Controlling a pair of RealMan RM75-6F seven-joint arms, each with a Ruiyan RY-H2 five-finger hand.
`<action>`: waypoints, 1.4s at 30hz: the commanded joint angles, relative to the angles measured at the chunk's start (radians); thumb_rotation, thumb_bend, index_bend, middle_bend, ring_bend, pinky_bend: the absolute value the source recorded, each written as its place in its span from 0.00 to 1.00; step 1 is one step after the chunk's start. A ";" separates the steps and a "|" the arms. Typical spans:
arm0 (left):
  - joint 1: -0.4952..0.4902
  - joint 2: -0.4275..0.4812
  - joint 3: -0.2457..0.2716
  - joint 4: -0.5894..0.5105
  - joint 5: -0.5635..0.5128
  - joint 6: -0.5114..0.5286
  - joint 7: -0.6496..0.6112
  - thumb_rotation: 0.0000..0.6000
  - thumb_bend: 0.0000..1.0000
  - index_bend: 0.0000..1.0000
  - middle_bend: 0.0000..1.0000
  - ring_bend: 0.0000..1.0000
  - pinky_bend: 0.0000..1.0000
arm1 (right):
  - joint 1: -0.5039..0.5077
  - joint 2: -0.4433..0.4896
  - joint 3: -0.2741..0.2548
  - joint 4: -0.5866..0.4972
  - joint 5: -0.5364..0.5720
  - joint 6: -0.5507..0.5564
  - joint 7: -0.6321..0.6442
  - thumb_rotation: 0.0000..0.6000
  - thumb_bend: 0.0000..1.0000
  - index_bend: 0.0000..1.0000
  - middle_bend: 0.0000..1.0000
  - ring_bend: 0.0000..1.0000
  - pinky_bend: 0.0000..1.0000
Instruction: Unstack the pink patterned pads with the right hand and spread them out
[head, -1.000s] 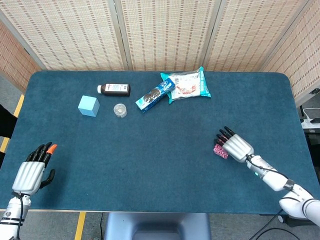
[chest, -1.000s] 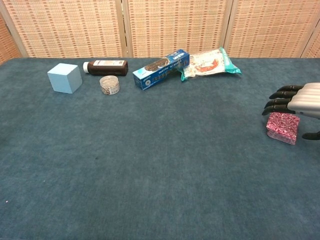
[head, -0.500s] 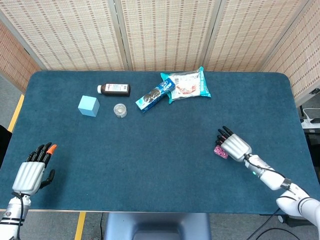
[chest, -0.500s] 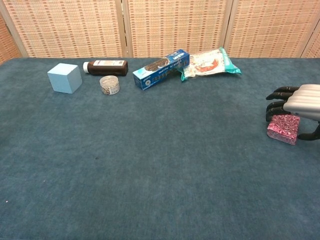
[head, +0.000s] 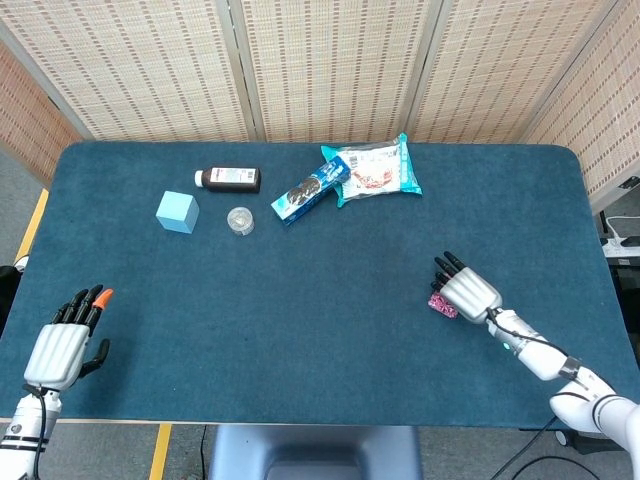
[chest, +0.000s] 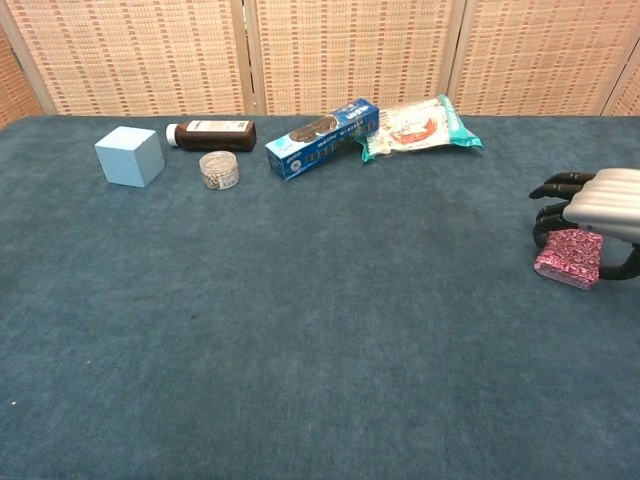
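No text legible anywhere. Bottle (chest: 212, 134), lying beside the cube (chest: 130, 156): pale label with print, too small to read. Blue box (chest: 322, 138) right of the bottle: cookie pictures and pale lettering on its long face, unreadable. Snack bag (chest: 420, 126) just right of the box: red and white graphics, wording blurred. Small round tin (chest: 219, 169) in front of the bottle: speckled side, no words made out.
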 joint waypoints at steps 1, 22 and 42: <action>0.001 0.000 0.001 0.000 0.002 0.001 0.000 1.00 0.48 0.00 0.00 0.00 0.18 | 0.001 -0.003 -0.001 0.002 0.001 0.006 0.001 1.00 0.21 0.39 0.29 0.04 0.00; 0.001 0.007 0.002 -0.007 0.011 0.009 -0.014 1.00 0.48 0.00 0.00 0.00 0.18 | -0.001 0.060 -0.005 -0.129 -0.044 0.147 -0.042 1.00 0.21 0.62 0.42 0.18 0.00; 0.011 0.020 0.015 -0.009 0.036 0.023 -0.037 1.00 0.48 0.00 0.00 0.00 0.18 | 0.057 -0.044 0.053 -0.330 0.041 -0.026 -0.343 1.00 0.21 0.18 0.22 0.08 0.00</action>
